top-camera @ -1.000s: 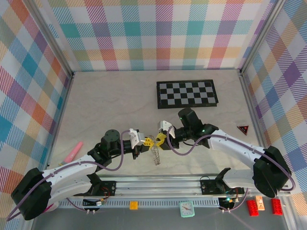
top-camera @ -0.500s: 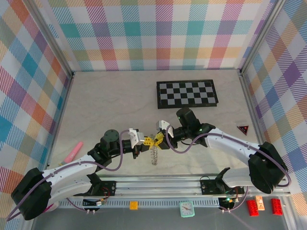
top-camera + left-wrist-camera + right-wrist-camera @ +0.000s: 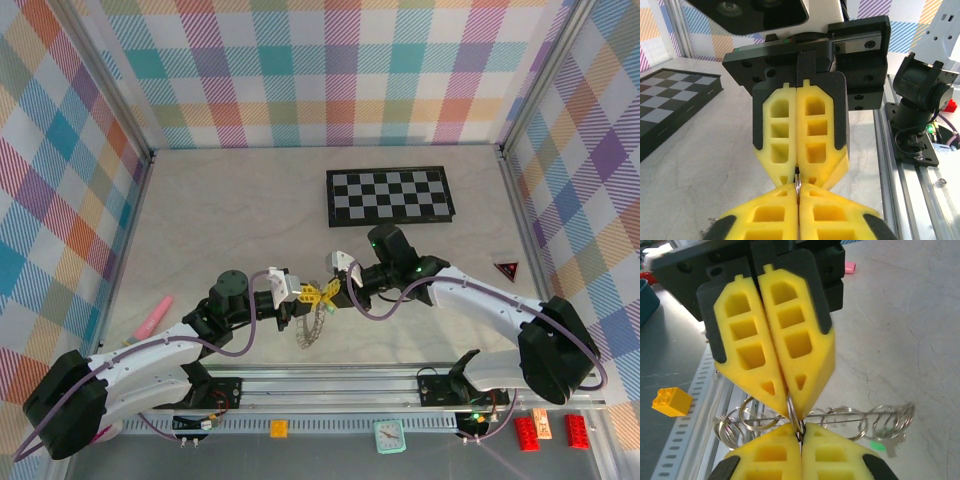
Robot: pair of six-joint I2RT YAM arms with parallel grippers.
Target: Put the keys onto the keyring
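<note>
My left gripper [image 3: 308,293] and right gripper [image 3: 330,291] meet tip to tip above the table's near middle. Both are shut on the same thin silver loop of the keyring [image 3: 798,421], which shows edge-on as the keyring [image 3: 797,186] in the left wrist view. The rest of the keyring [image 3: 312,326], a string of small wire loops, dangles below the fingertips. In the right wrist view one key [image 3: 880,445] with a green head and short silver blade hangs near the string's right end. The left gripper [image 3: 789,407] comes in from the side to my right gripper [image 3: 801,432].
A black-and-white checkerboard [image 3: 390,195] lies at the back right. A pink piece [image 3: 150,318] sits at the left and a red triangle [image 3: 508,269] at the right. The metal rail [image 3: 330,385] runs along the near edge, with a yellow brick [image 3: 278,428], small clock [image 3: 388,436] and red bricks [image 3: 525,432] in front of it.
My right gripper has shut onto the loop that the left gripper holds. The hanging string of rings has swung a little to the left.
</note>
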